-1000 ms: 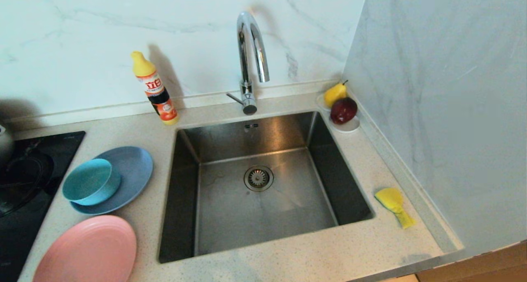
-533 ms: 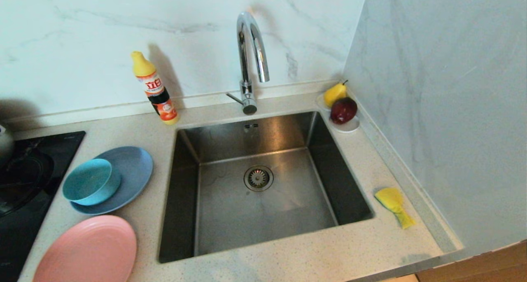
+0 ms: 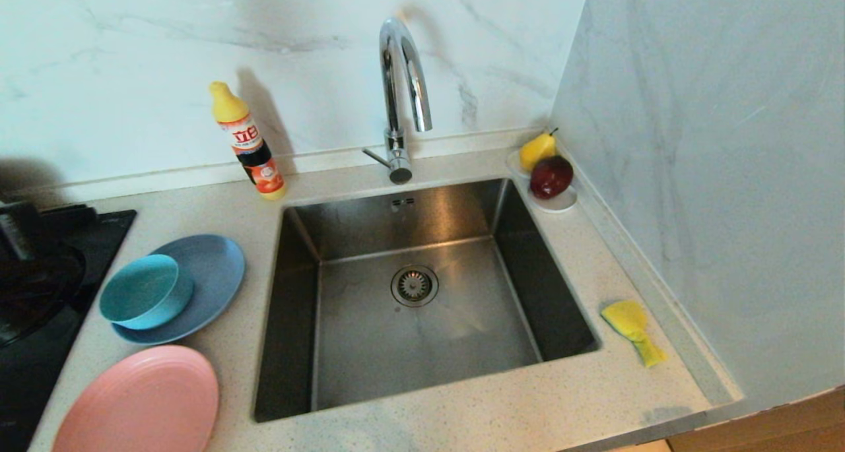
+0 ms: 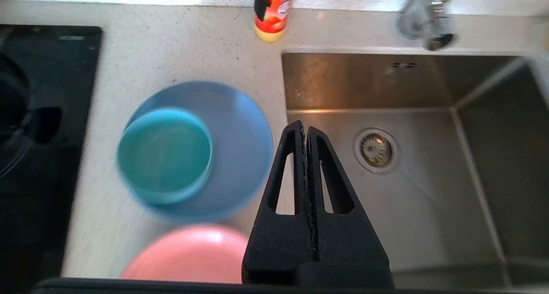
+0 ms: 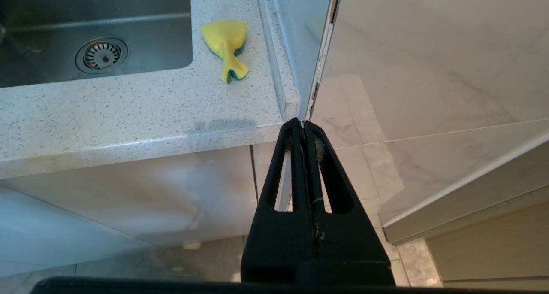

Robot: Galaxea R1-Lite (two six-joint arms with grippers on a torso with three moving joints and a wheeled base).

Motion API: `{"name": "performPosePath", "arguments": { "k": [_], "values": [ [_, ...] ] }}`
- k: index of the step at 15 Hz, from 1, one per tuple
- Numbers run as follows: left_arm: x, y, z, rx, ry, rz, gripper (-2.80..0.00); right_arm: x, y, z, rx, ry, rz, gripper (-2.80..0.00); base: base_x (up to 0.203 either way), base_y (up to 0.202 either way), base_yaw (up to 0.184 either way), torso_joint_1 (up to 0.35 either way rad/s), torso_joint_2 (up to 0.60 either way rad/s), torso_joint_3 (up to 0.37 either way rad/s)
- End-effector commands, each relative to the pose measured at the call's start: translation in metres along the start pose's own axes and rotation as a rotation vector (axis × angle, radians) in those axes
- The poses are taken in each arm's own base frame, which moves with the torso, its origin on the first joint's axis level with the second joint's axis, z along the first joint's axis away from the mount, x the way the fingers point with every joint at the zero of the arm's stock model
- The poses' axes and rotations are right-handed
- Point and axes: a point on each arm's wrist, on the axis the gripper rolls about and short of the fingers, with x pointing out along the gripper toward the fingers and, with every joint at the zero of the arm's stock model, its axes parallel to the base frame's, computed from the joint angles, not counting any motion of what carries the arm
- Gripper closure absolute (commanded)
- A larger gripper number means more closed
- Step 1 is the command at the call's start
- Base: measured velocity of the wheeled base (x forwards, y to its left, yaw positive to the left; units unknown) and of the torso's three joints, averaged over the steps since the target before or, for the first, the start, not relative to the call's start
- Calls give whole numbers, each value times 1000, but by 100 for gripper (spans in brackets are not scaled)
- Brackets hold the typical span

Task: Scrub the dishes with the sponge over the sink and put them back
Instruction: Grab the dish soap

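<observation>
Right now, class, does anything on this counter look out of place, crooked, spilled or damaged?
Only the sponge, on the counter to the right of the sink: it looks pinched and twisted at one end rather than lying flat. The bowl sits off-centre on the blue plate, the pink plate lies flat, and nothing looks spilled or broken.

A home kitchen: a steel sink (image 3: pixel 422 293) set in a speckled stone counter (image 3: pixel 528 406), a chrome tap (image 3: pixel 403 96) at its 12 o'clock, a dish soap bottle (image 3: pixel 249 142) at 11, a black stovetop (image 3: pixel 46 287) at 9, marble-look wall tiles (image 3: pixel 132 56) behind.
</observation>
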Motion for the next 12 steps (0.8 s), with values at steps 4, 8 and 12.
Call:
{"name": "performPosePath", "arguments": {
  "k": [4,8,12],
  "values": [
    [123,-10,-23,19,26,105,0,0,0,0,0,-1,0,0,0,0,0,0,0,0],
    [153,-16,-41,59,-1,97,0,0,0,0,0,-1,0,0,0,0,0,0,0,0],
    [185,-15,-63,120,-77,169,-280,0,0,0,0,-1,0,0,0,0,0,0,0,0]
  ]
}}
